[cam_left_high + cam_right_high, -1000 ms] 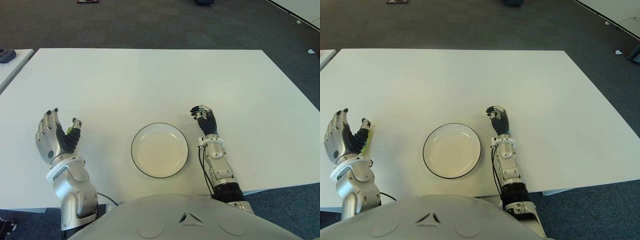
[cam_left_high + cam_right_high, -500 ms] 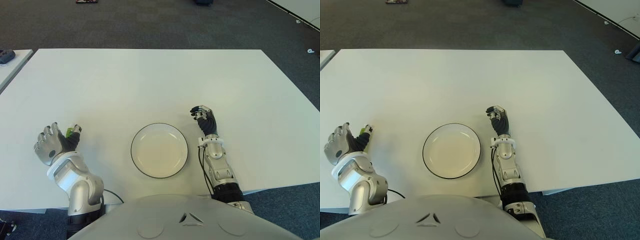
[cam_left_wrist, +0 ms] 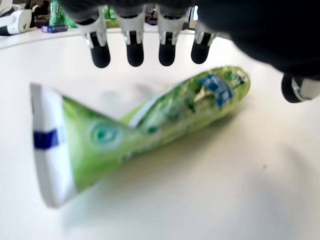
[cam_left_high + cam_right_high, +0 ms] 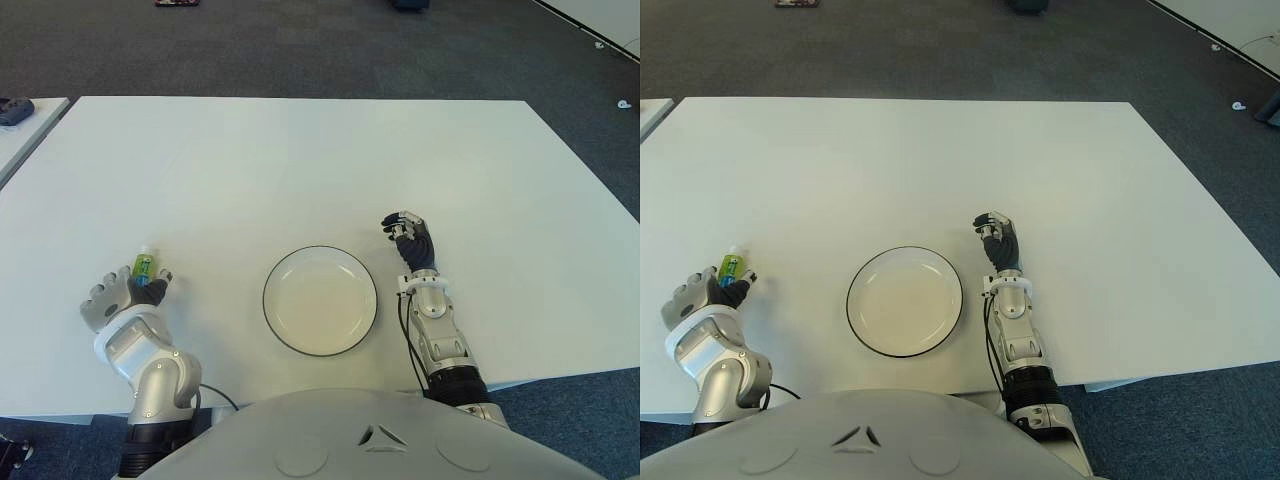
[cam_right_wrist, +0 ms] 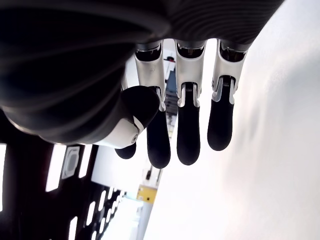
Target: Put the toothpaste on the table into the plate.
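A green toothpaste tube (image 4: 144,266) with a white crimped end lies flat on the white table (image 4: 300,170), near its left front. My left hand (image 4: 126,294) is low over it, just on my side of the tube. In the left wrist view its fingers (image 3: 134,50) hang spread above the toothpaste tube (image 3: 165,120) and hold nothing. The empty white plate (image 4: 320,300) with a dark rim sits at the front centre, to the right of the tube. My right hand (image 4: 408,236) shows just right of the plate, its fingers (image 5: 189,135) relaxed and empty.
A second table's corner with a dark object (image 4: 14,109) shows at the far left. Dark carpet surrounds the table, with a small white item (image 4: 622,103) on the floor at the right. The table's front edge runs close to my arms.
My left hand has dropped from a raised, upright pose down to the table, closing in over the tube. The tube now shows past its fingers. The right hand has not moved.
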